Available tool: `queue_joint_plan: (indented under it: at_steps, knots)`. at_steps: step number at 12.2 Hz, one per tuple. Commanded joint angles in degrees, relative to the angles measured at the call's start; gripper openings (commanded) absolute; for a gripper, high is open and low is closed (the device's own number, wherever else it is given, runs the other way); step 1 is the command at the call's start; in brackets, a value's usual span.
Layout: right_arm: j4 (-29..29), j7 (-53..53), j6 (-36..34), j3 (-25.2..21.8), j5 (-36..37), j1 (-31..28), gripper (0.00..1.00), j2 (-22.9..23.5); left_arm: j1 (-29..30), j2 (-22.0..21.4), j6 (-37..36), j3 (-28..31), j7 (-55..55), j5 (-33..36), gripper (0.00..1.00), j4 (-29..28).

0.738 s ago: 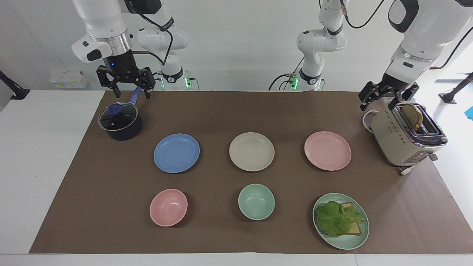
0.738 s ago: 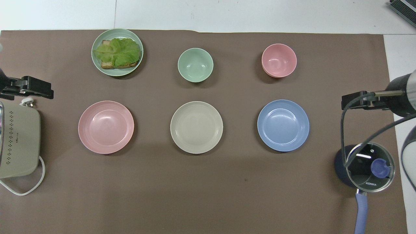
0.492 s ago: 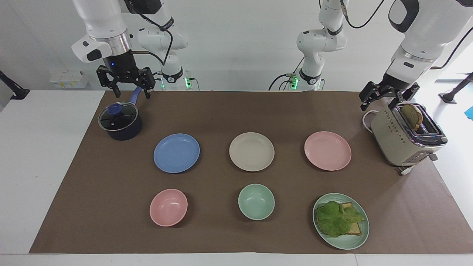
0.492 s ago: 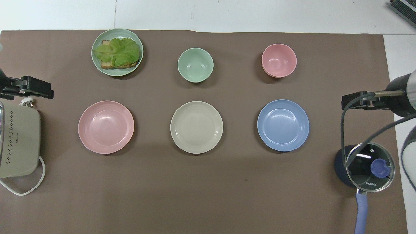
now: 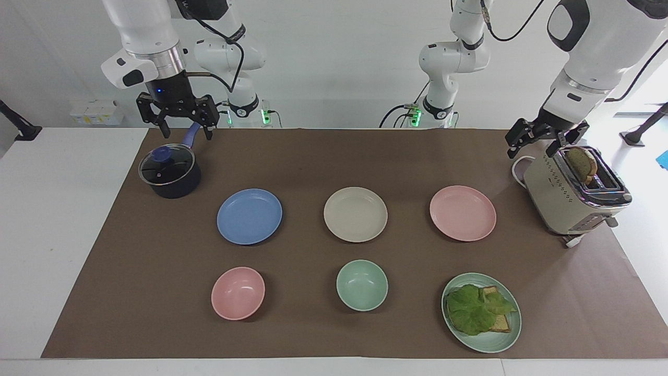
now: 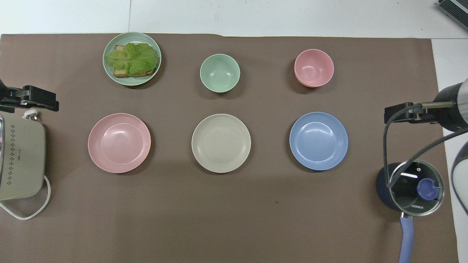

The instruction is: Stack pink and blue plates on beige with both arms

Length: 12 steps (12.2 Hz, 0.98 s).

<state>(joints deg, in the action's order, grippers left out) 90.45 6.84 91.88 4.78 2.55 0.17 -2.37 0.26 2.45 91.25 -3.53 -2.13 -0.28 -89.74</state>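
Note:
Three equal plates lie in a row across the brown mat. The beige plate [image 5: 355, 214] [image 6: 221, 143] is in the middle. The blue plate [image 5: 249, 216] [image 6: 318, 140] lies toward the right arm's end and the pink plate [image 5: 463, 212] [image 6: 119, 142] toward the left arm's end. All three are bare and apart from each other. My right gripper [image 5: 183, 129] [image 6: 402, 115] hangs open and empty beside the saucepan. Over the mat, beside the toaster's slot, my left gripper [image 5: 531, 149] [image 6: 33, 102] hangs open and empty.
A dark saucepan [image 5: 169, 172] with a glass lid stands by the blue plate, nearer the robots. A cream toaster [image 5: 553, 193] holding bread stands beside the pink plate. Farther out are a pink bowl [image 5: 238, 293], a green bowl [image 5: 362, 285] and a green plate [image 5: 488, 345] with a lettuce sandwich.
My left gripper has barely moved beside the toaster. The right arm and all the plates have stayed where they were.

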Motion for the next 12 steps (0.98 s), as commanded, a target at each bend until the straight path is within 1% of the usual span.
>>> queue_joint_plan:
  at_steps: [1, 5, 7, 10, 12]
  knots:
    - [0.9, 0.1, -0.7, -0.4, -1.0, 0.1, 1.00, -1.0, 0.9, -1.8, 3.6, -0.1, -0.1, 0.0, 1.00, -5.9]
    - [0.9, 0.0, -0.7, -0.4, -1.0, 0.1, 1.00, -0.9, 1.7, -1.7, 7.5, -0.1, 0.1, -0.1, 1.00, -10.5]
    - [1.0, -0.1, -0.7, -0.4, -1.0, 0.1, 1.00, -0.9, 2.1, -1.7, 9.9, -0.1, -0.1, -0.1, 1.00, -14.5]
    - [0.9, 0.0, -0.7, -0.4, -1.0, 0.1, 1.00, -0.9, 2.7, -1.4, 16.7, -0.1, -0.1, -0.1, 1.00, -20.5]
    - [0.9, -0.1, -0.7, -0.4, -1.0, 0.1, 1.00, -1.0, 3.6, -0.1, 18.2, 0.0, -0.2, -0.1, 1.00, -22.2]
